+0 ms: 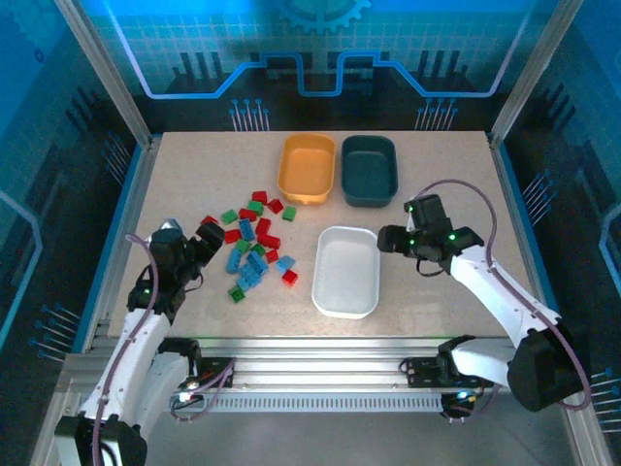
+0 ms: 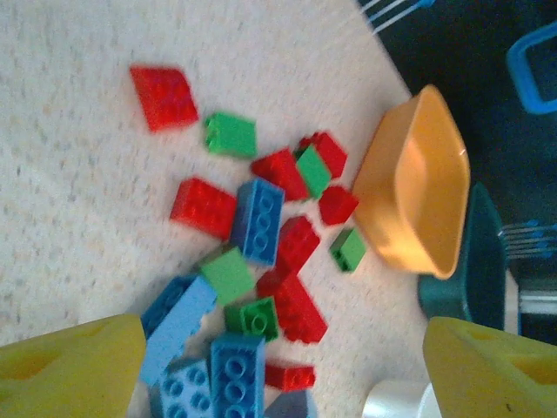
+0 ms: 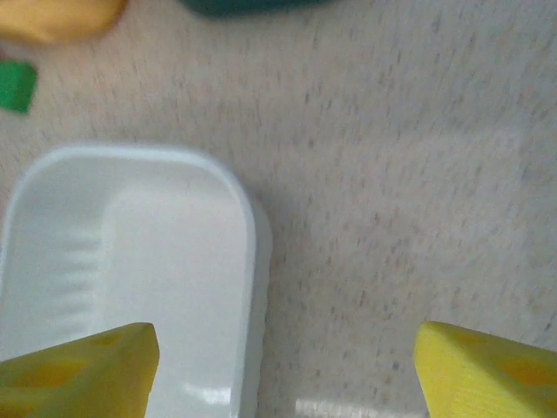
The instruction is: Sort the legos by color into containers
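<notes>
The legos [image 1: 254, 243], red, green and blue, lie scattered left of centre on the table. Three containers stand near them: an orange-yellow bin [image 1: 307, 167], a dark teal bin [image 1: 370, 169] and a white bin [image 1: 346, 271], all three empty. My left gripper [image 1: 209, 238] hovers at the pile's left edge. In the left wrist view it [image 2: 283, 374] is open, with blue, green and red legos [image 2: 261, 322] on the table below its gap. My right gripper [image 1: 388, 238] hangs open just right of the white bin; its gap [image 3: 287, 374] spans the bin's rim [image 3: 248, 235] and bare table.
A green lego [image 3: 16, 85] lies beside the orange-yellow bin [image 3: 52, 17]. Metal frame posts and blue walls enclose the table [image 1: 184, 175]. Bare tabletop stretches right of the bins and along the far left.
</notes>
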